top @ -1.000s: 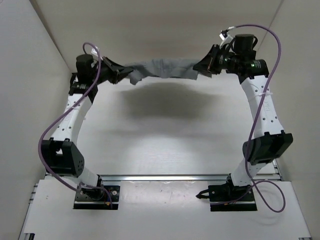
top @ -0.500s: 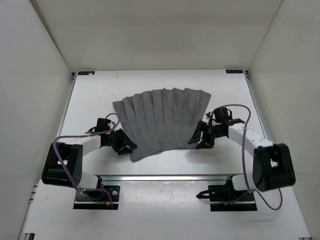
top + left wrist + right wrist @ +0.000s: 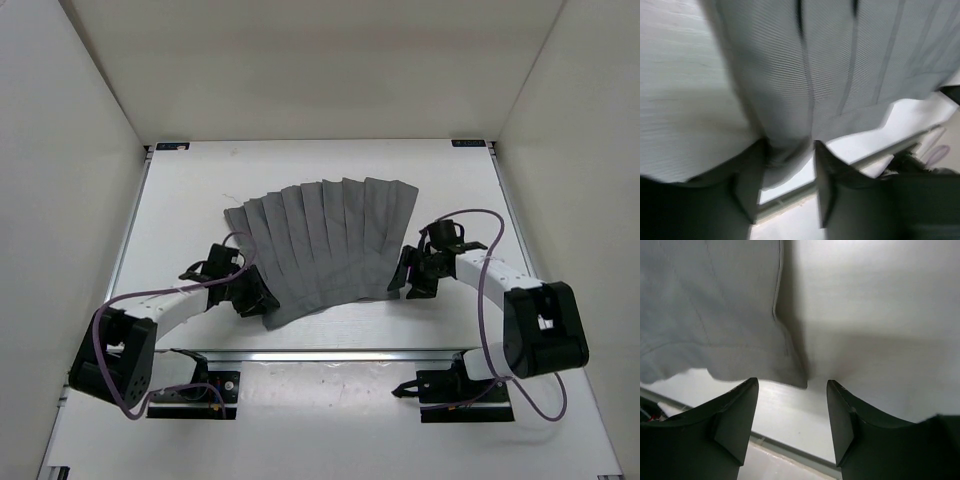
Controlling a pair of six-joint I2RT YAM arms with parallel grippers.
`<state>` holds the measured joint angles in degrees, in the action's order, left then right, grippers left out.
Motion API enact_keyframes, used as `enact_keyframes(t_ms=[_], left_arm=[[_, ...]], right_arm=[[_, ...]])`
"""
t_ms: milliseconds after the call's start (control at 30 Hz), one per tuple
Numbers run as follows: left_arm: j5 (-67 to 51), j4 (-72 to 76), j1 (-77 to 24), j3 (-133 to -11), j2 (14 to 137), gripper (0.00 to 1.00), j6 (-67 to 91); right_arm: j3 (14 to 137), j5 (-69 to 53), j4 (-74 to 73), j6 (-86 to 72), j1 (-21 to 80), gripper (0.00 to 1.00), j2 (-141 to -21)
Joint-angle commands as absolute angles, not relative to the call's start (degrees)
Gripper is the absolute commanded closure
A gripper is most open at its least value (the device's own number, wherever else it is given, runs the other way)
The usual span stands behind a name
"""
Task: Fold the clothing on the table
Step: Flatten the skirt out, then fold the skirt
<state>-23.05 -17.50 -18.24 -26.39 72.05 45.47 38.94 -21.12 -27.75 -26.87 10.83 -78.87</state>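
Fingers of the left hand (image 3: 258,296) stand apart, with the near-left corner of the clothing (image 3: 325,240) lying loose between them. The right hand (image 3: 407,277) is parted too and grips nothing; the cloth's near-right corner sits just ahead of its tips. Between both hands the clothing lies fanned flat on the desk (image 3: 180,200). A second ago it hung stretched in the air, pinched at both ends.

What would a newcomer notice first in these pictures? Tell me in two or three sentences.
The grey pleated garment catches the eye first, fanned out flat in the middle of the white table. Next, low at its near corners, sit the two grippers: the left gripper is open with the cloth's corner between its jaws, and the right gripper is open beside the other corner.
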Motion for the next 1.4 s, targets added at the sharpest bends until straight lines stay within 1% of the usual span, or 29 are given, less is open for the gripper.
enact_keyframes(t_ms=[0, 67, 100, 133, 167, 200, 233, 300, 333, 400, 500, 533, 567, 667, 733, 800, 833, 900, 967, 1067, 1133, 1167, 1200, 1233, 1267, 1300, 1333, 1367], left_arm=[[-18.2, -18.55, -19.25, -25.05, 72.41, 0.56, 45.79], [-17.76, -18.11, -19.95, -25.84, 74.0, 0.59, 45.71], [-17.06, -18.54, -20.47, -26.36, 74.7, 0.63, 45.96], [-16.79, -18.46, -20.65, -26.8, 75.66, 0.74, 45.71], [-16.53, -18.2, -20.57, -27.24, 75.93, 0.82, 46.23], [-16.96, -17.58, -21.09, -27.59, 76.2, 0.93, 46.58], [-17.66, -16.88, -20.4, -28.21, 76.03, 1.0, 46.84], [-19.5, -17.13, -18.82, -32.58, 76.2, 1.0, 45.89], [-20.38, -19.14, -17.33, -34.43, 76.38, 1.0, 44.49], [-20.48, -23.71, -15.57, -41.89, 77.43, 1.0, 42.82], [-21.35, -28.2, -13.28, -47.18, 77.08, 1.0, 39.64], [-21.97, -28.73, -12.58, -47.11, 76.99, 1.0, 38.51], [-22.23, -29.96, -12.31, -46.5, 76.04, 1.0, 37.28], [-22.76, -31.55, -13.27, -39.39, 71.82, 1.0, 36.12], [-24.07, -32.17, -13.53, -33.33, 67.34, 1.0, 36.56], [-24.87, -33.66, -14.94, -26.14, 59.46, 1.0, 37.96], [-24.35, -34.53, -16.51, -24.71, 57.67, 1.0, 39.27], [-23.47, -36.12, -18.1, -23.47, 51.53, 1.0, 41.04], [-25.13, -36.47, -16.71, -24.34, 49.75, 1.0, 42.1], [-26.54, -34.99, -14.33, -31.36, 55.26, 1.0, 40.96], [-27.33, -33.23, -12.32, -41.52, 64.72, 1.0, 39.82], [-28.29, -32.79, -10.48, -44.18, 67.56, 0.99, 39.9], [-28.3, -31.48, -8.98, -49.78, 73.42, 0.95, 39.55], [-28.21, -31.38, -8.09, -55.49, 79.57, 0.9, 40.33], [-31.08, -30.42, -6.17, -58.42, 82.5, 0.85, 41.73], [-34.42, -27.02, -4.59, -62.97, 87.92, 0.82, 44.36], [-36.11, -23.5, -4.05, -66.32, 92.33, 0.74, 46.04], [-38.04, -21.64, -3.09, -68.97, 94.46, 0.62, 49.71]], right_arm=[[43.42, -17.75, -25.31, -23.64, 10.81, 0.46, -82.78], [44.64, -17.41, -25.4, -23.29, 12.38, 0.46, -84.98], [44.74, -17.05, -25.57, -24.07, 14.13, 0.48, -86.21], [45.26, -16.7, -26.01, -23.73, 14.85, 0.59, -87.53], [45.09, -17.05, -26.02, -23.9, 16.25, 0.7, -87.97], [44.91, -17.14, -26.02, -24.52, 17.48, 1.0, -88.67], [44.65, -17.49, -26.36, -25.13, 18.27, 1.0, -88.42], [46.92, -17.58, -27.41, -25.31, 18.89, 1.0, -86.85], [48.06, -17.32, -29.08, -25.4, 18.72, 1.0, -85.97], [52.97, -17.22, -31.99, -24.87, 17.32, 1.0, -83.5], [56.68, -18.1, -36.65, -24.0, 14.6, 1.0, -79.11], [56.6, -18.19, -38.13, -23.56, 13.46, 1.0, -77.45], [55.64, -18.54, -38.75, -23.55, 13.1, 1.0, -75.87], [49.86, -20.04, -40.77, -24.51, 14.06, 1.0, -71.65], [45.28, -19.78, -42.44, -27.06, 17.99, 1.0, -68.3], [38.88, -20.3, -43.07, -31.96, 21.87, 1.0, -62.78], [37.37, -21.61, -43.07, -33.65, 24.41, 1.0, -60.75], [32.19, -24.07, -41.4, -38.3, 25.66, 1.0, -54.96], [31.81, -27.06, -41.04, -38.58, 24.36, 1.0, -53.0], [39.61, -28.65, -41.57, -34.29, 19.09, 1.0, -56.68], [50.57, -28.31, -41.75, -30.42, 14.88, 1.0, -63.34], [53.5, -28.56, -41.92, -27.71, 11.9, 1.0, -68.94], [60.31, -28.22, -41.75, -25.68, 9.43, 1.0, -75.17], [66.12, -27.52, -41.66, -25.06, 7.93, 1.0, -78.45], [69.49, -28.55, -42.18, -25.05, 4.69, 1.0, -84.84], [73.96, -29.7, -40.53, -26.01, 2.14, 0.96, -89.77], [77.22, -31.19, -38.86, -27.49, 0.98, 0.77, -93.91], [78.39, -32.42, -37.89, -28.21, 0.1, 0.7, -94.91]])
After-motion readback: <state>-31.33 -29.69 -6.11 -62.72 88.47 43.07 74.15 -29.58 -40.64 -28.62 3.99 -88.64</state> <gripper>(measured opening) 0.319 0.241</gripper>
